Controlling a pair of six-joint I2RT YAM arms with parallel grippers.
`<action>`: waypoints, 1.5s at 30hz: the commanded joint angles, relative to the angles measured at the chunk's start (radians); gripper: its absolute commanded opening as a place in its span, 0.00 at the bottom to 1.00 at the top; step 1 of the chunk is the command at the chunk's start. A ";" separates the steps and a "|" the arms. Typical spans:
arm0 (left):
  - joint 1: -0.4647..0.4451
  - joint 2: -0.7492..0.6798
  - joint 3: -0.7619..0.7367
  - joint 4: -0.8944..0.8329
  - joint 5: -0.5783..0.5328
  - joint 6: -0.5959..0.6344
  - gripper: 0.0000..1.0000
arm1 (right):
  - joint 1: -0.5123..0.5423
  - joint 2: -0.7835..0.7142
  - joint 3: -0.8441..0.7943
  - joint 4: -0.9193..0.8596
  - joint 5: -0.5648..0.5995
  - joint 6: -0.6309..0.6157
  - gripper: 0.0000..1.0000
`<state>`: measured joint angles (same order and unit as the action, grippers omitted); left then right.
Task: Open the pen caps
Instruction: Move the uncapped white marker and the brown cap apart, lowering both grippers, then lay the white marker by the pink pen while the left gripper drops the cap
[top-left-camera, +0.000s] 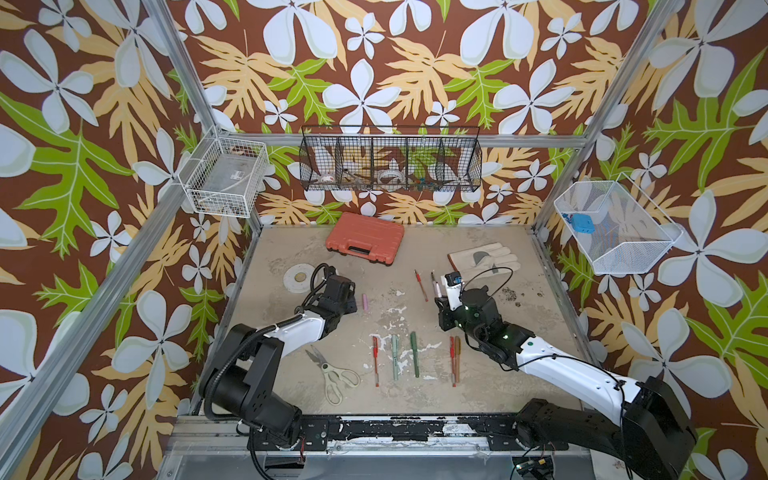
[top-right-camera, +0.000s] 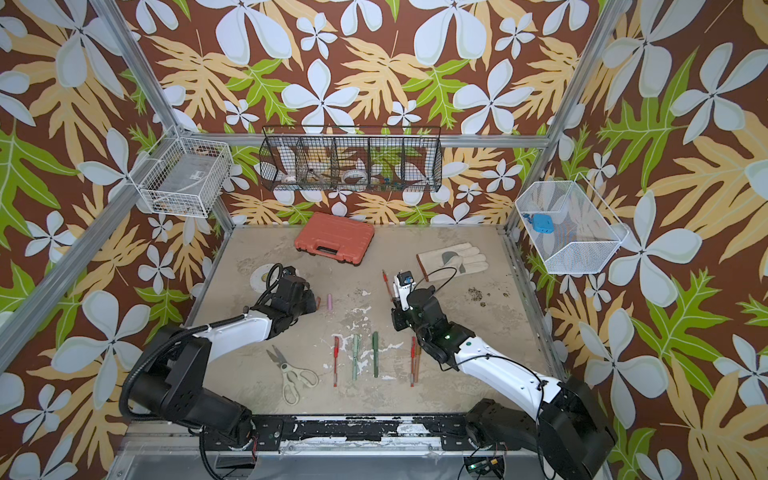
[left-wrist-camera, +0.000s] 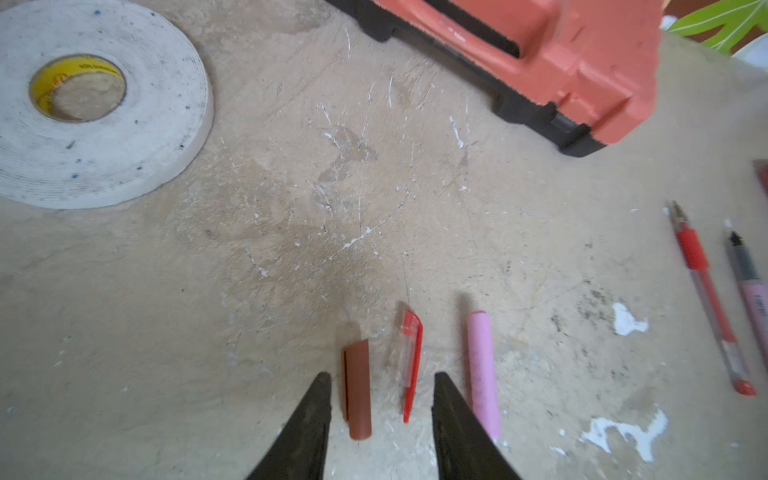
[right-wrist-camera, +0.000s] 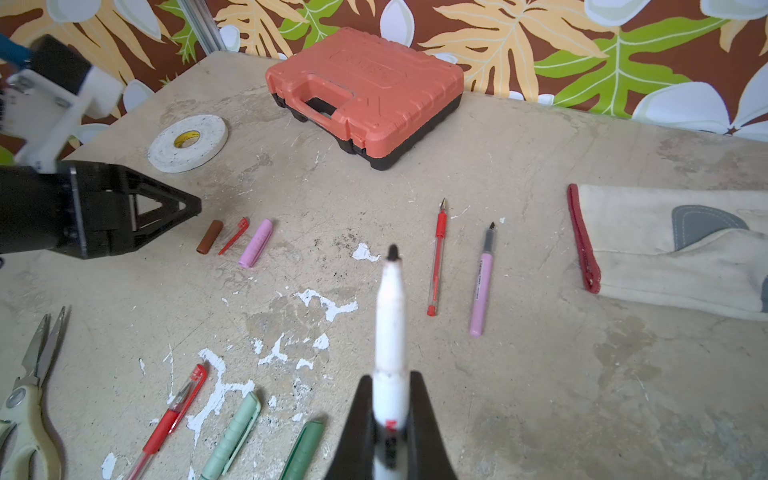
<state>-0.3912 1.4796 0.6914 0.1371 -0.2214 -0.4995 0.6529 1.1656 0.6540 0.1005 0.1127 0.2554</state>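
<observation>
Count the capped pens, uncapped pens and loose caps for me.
Capped slim pens: 5 (red, pale green, dark green, another red, brown)
Uncapped pens: 3 (red pen, pink pen, white pen in right gripper)
Loose stubby plastic caps: 3 (brown cap, clear-red cap, pink cap)
Total: 11

In a top view the left arm's wrist (top-left-camera: 338, 291) covers the left tool's (left-wrist-camera: 380, 376) fingertips, along with the brown cap (left-wrist-camera: 358, 390) and red-clipped cap (left-wrist-camera: 412, 365) lying between them. The pink cap's (left-wrist-camera: 482, 374) near end slips behind one finger. The white pen (right-wrist-camera: 390, 332) is blurred, its print unreadable, its rear buried between the right tool's (right-wrist-camera: 390, 378) fingers. Picture edges cut off the scissors (right-wrist-camera: 18, 401), glove (right-wrist-camera: 665, 257), orange case (left-wrist-camera: 540, 62) and tape roll (left-wrist-camera: 137, 137). At the counter's (top-left-camera: 282, 245) 12 o'clock, the black wire basket's (top-left-camera: 457, 166) contents are too small to name.
</observation>
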 joint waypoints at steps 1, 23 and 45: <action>-0.009 -0.087 -0.065 0.144 0.109 -0.002 0.44 | -0.008 -0.007 -0.002 0.002 0.044 0.022 0.00; -0.164 -0.202 -0.205 0.492 0.432 0.081 0.51 | -0.267 0.681 0.475 -0.130 0.018 -0.058 0.11; -0.165 -0.199 -0.241 0.576 0.466 0.057 0.51 | -0.292 0.787 0.576 -0.193 -0.036 -0.001 0.33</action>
<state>-0.5560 1.2881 0.4541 0.6655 0.2401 -0.4263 0.3614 1.9991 1.2552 -0.1062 0.0765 0.2321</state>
